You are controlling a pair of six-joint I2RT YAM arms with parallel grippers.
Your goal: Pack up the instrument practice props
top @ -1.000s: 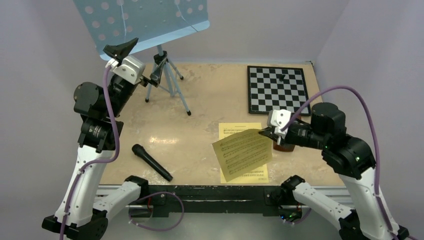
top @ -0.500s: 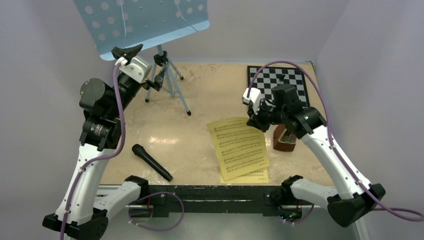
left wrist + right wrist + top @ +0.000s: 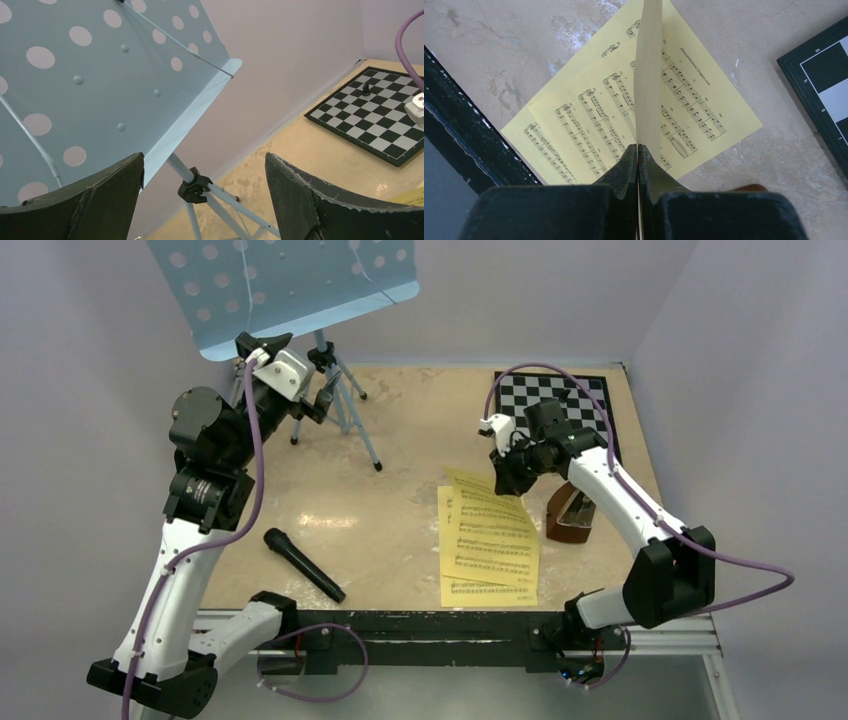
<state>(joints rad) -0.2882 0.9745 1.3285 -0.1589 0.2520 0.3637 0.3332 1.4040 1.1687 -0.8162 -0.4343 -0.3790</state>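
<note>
Well, the right fingers [image 3: 638, 150] are pinching one yellow page [image 3: 649, 75] by its top edge. They are pressed so tight together that only the thin paper is between them. The page is hanging down from that pinch, and its far end seems to be lying on the other yellow pages [image 3: 488, 590]. Those are resting flat on the counter [image 3: 400, 500] at about 5 o'clock. I think the page is being held by its edge so it can land square on the pile and make one neat stack.

The little brown metronome [image 3: 572, 520] is standing just beside the pages, at about 4 o'clock, not touching them.

Over at 11 o'clock the left fingers [image 3: 203, 162] are spread wide, up under the blue tray of the music stand [image 3: 100, 75]. The stand's pole is showing in the gap between them, but they are not touching it. I guess they are opened that wide so they can close around the pole, since a tall stand might tip if it were grabbed by the tray.

The chessboard [image 3: 555, 415] at 1 o'clock and the black microphone [image 3: 303, 564] at 7 o'clock are lying well apart from both sets of fingers. Nothing looks packed away yet, and I cannot see any box or bag to put things in.
</note>
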